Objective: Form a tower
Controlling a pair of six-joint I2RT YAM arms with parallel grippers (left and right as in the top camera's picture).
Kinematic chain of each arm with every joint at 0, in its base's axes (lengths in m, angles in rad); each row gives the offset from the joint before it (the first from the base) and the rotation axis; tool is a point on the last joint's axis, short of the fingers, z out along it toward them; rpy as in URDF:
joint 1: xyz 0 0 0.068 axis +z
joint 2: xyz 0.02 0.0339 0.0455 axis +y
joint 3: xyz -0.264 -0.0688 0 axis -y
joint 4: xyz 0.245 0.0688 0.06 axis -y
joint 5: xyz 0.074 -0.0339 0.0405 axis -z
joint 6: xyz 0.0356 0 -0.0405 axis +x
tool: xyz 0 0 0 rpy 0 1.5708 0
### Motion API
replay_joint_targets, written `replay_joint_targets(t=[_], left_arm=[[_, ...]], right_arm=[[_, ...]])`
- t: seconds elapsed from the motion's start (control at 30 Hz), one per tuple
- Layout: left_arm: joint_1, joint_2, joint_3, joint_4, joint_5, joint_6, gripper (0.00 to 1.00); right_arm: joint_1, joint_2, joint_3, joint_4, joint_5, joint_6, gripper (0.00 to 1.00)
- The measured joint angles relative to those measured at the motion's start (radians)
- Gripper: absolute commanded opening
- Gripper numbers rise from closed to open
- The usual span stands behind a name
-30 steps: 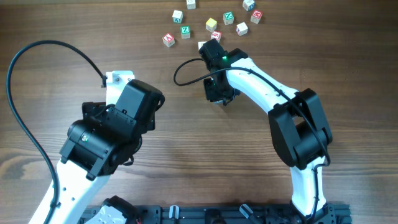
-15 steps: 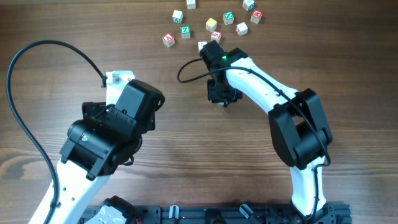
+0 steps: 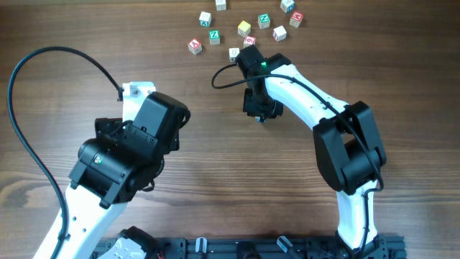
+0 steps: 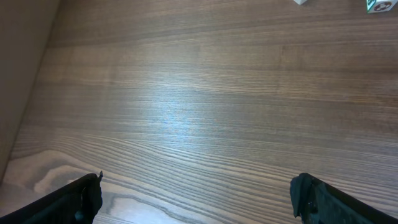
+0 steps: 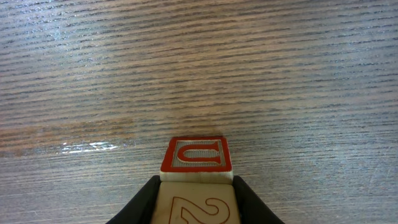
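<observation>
left pincer (image 4: 196,198): wide open, empty | right pincer (image 5: 196,202): clamped on U cube (image 5: 196,155)

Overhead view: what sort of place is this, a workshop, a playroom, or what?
Most likely a robot test bench: a left arm and a right arm stand at a wooden table, with a black rail along its near edge and loose alphabet cubes scattered as practice objects.
</observation>
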Motion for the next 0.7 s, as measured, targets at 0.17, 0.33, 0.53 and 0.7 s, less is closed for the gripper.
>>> replay_joint_targets(t=[0.17,0.33,0.53,0.7], left_arm=[[0.0,0.0,0.0,0.0,0.0,0.0,1.0],[0.0,0.0,0.0,0.0,0.0,0.0,1.0],[0.0,0.0,0.0,0.0,0.0,0.0,1.0],[0.0,0.0,0.0,0.0,0.0,0.0,1.0]], right_arm=[[0.0,0.0,0.0,0.001,0.0,-0.007,0.41],[0.0,0.0,0.0,0.004,0.0,-0.013,0.56],[0.0,0.001,0.0,0.004,0.0,-0.015,0.41],[0.0,0.001,0.0,0.004,0.0,-0.014,0.3]])
